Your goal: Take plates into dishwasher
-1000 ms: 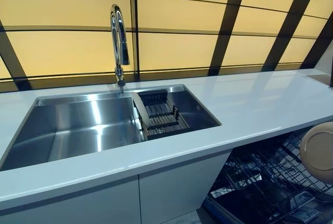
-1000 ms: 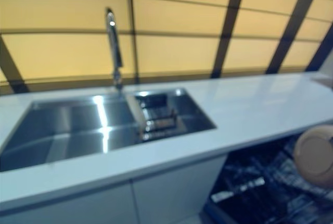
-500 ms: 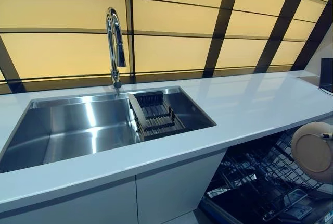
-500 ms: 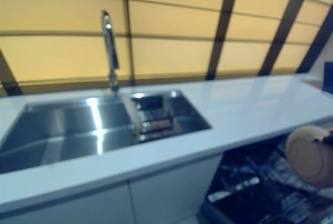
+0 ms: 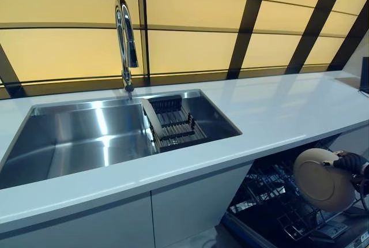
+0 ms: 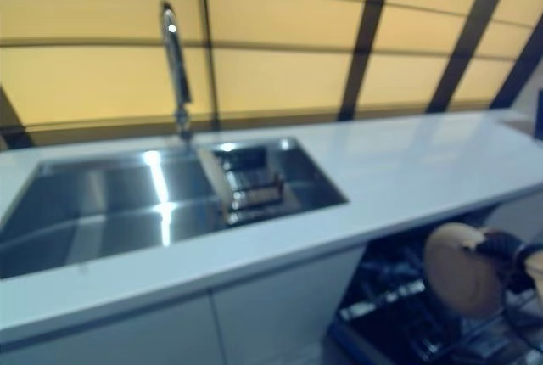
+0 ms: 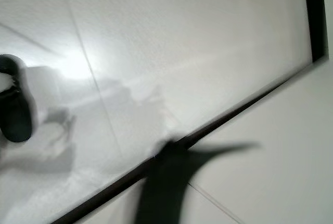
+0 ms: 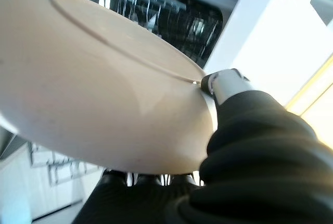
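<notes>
plate: round beige ceramic plate (image 5: 323,180) held on edge over the open dishwasher's black wire rack (image 5: 277,202), below the front edge of the white countertop (image 5: 271,115); not yet in a slot
hand: right hand (image 5: 353,164) clamps the plate rim, thumb tip (image 8: 221,82) over the edge, fingers behind it
change: against the earlier frames the plate sits lower and further left in view, its whole disc now visible; some of that is camera shift, but hand and plate have come down toward the rack, so I read it as the lowering-in step
orientation: near upright, underside with foot ring facing the camera and toward the stainless sink (image 5: 86,138); a disc has no long axis, its plane stands roughly vertical
next: line the edge up between rack tines
left hand: partly visible, blurred, in the left wrist view
</notes>
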